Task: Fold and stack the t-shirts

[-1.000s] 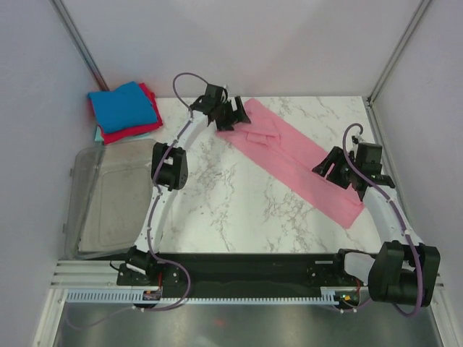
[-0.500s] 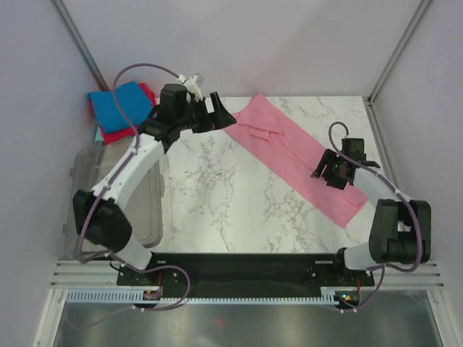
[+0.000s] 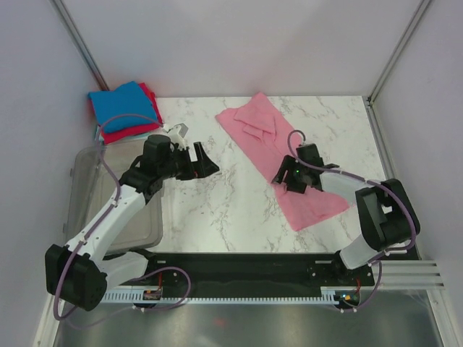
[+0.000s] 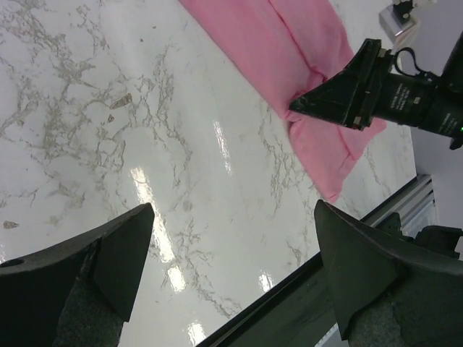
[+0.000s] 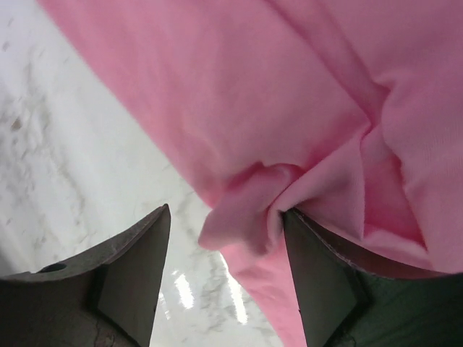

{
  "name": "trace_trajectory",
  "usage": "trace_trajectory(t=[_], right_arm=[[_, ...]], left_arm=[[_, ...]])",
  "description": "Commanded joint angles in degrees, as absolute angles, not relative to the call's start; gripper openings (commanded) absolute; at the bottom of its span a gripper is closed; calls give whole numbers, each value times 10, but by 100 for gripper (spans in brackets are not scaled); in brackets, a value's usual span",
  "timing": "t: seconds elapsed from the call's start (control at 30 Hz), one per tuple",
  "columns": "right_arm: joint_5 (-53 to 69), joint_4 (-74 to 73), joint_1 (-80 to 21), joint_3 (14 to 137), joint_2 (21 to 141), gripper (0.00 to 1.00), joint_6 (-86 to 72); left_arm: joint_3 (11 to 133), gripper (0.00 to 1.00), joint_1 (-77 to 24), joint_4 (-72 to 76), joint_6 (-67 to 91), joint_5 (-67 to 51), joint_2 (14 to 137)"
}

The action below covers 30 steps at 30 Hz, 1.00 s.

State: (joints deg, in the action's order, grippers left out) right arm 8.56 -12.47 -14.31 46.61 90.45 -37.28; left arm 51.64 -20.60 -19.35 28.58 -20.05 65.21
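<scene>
A pink t-shirt [image 3: 265, 144], folded into a long strip, lies slantwise on the marble table [image 3: 217, 195]. My right gripper [image 3: 284, 179] sits low at the strip's left edge. In the right wrist view its jaws [image 5: 226, 217] stand open, with a bunched fold of the pink shirt [image 5: 289, 87] between them, pressed against the right finger. My left gripper [image 3: 208, 165] is open and empty above bare marble, left of the shirt. In the left wrist view [image 4: 233, 217] the pink shirt [image 4: 289, 50] and the right gripper [image 4: 347, 94] show ahead.
A stack of folded shirts [image 3: 124, 108], blue on top of red and teal, lies at the back left corner. A clear plastic bin [image 3: 108, 202] stands along the left side under the left arm. Walls close in the table at the back and sides.
The left arm swung from the shirt's far end back toward the near left. The right gripper moved left, and the pink strip shifted left and bunched at it.
</scene>
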Motion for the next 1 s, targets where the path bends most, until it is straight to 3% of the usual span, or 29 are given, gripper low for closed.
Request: trace_trajectory(t=[0.0,0.13,0.4,0.63,0.8,0.87,0.97], right_arm=[[135,-51,-227,419,935,72,-509],[106,11,-353,452,975,72,-586],[82,1,-460,543,1004,72,-628],[32,-175,-486,633,962,74,-526],[-97,-344,-486,711,892,75,-427],[-132,-380,-486,687,850,76,-431],[-168,-372,-487,544,737,75,-485]], left_arm=[[512,100,-201,-177,259,-207,614],[510,100,-200,-198,246,-207,589],[491,100,-198,-233,235,-210,546],[469,100,-199,-260,259,-195,501],[450,100,-219,-275,273,-200,487],[439,100,-255,-282,279,-194,497],[417,100,-328,-293,313,-150,511]])
